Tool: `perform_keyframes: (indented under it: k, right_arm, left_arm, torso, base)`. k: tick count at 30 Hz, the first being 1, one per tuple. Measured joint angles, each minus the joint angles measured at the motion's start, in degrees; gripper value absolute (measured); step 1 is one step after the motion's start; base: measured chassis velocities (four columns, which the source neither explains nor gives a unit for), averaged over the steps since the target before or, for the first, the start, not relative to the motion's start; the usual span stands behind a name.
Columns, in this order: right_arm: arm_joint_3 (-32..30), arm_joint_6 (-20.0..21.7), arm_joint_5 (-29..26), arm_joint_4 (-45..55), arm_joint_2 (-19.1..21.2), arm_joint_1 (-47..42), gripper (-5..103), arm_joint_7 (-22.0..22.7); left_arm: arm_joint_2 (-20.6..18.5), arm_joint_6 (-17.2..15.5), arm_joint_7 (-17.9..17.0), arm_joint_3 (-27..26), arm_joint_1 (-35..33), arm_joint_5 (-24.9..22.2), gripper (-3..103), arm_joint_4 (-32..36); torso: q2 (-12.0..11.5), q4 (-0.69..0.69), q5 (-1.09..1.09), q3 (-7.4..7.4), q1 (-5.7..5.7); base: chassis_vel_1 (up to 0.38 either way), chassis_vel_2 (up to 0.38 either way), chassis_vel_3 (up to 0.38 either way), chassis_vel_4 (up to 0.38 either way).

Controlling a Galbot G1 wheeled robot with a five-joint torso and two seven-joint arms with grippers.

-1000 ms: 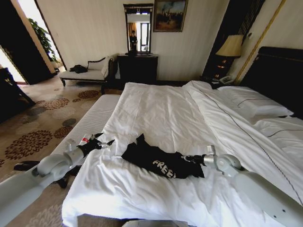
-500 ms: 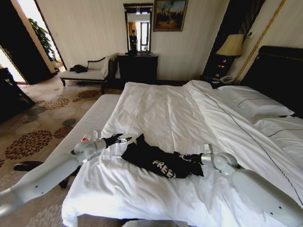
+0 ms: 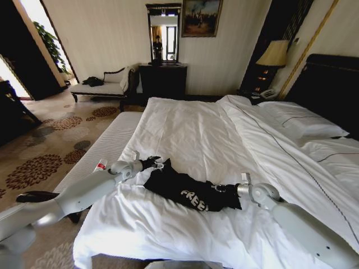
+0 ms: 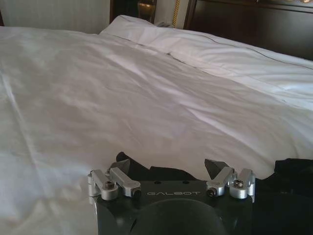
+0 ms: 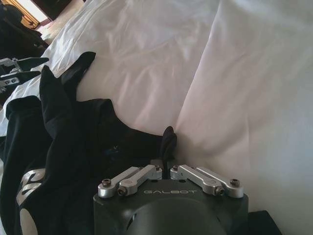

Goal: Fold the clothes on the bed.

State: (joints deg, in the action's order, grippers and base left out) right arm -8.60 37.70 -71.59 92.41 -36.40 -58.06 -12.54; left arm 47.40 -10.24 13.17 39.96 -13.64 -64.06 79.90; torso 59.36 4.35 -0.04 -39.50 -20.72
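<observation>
Head view: T-shirt (image 3: 190,190) between claws; right claw (image 3: 220,188) pinching it, left claw (image 3: 159,164) spread beside it.

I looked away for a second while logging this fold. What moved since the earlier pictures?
The left gripper swept in over the bed from its left edge to the T-shirt's pointed left corner, fingers open around it, not yet closed. The right gripper stayed shut on the shirt's right edge, and the shirt stayed crumpled in place.
</observation>
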Motion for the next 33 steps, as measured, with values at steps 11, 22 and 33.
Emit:
perform_keyframes:
  k: [11, 22, 33]
  right_arm:
    - [-1.0, 0.0, 0.0, 0.9, -0.4, -0.9, 2, 0.2]
    - [-2.0, -0.1, -0.2, 1.4, -0.2, -1.8, 2, 0.3]
    - [-3.9, -0.1, -0.4, 2.6, 0.1, -3.0, 2, 0.3]
  left_arm:
    - [0.2, 0.8, -0.3, 1.6, -0.1, 1.5, 59, -1.4]
    - [0.6, 1.1, 0.0, 1.7, -0.4, 1.8, 16, -1.7]
    - [0.8, 1.2, -1.0, 0.2, -2.0, 2.5, 0, -1.0]
  torso:
    - [0.0, -0.02, 0.01, 0.01, 0.01]
    - [0.0, -0.02, 0.02, 0.0, 0.01]
    - [0.0, -0.01, 0.01, 0.0, 0.01]
  base:
    - [0.0, 0.0, 0.0, 0.0]
    - [0.0, 0.0, 0.0, 0.0]
    - [0.0, 0.0, 0.0, 0.0]
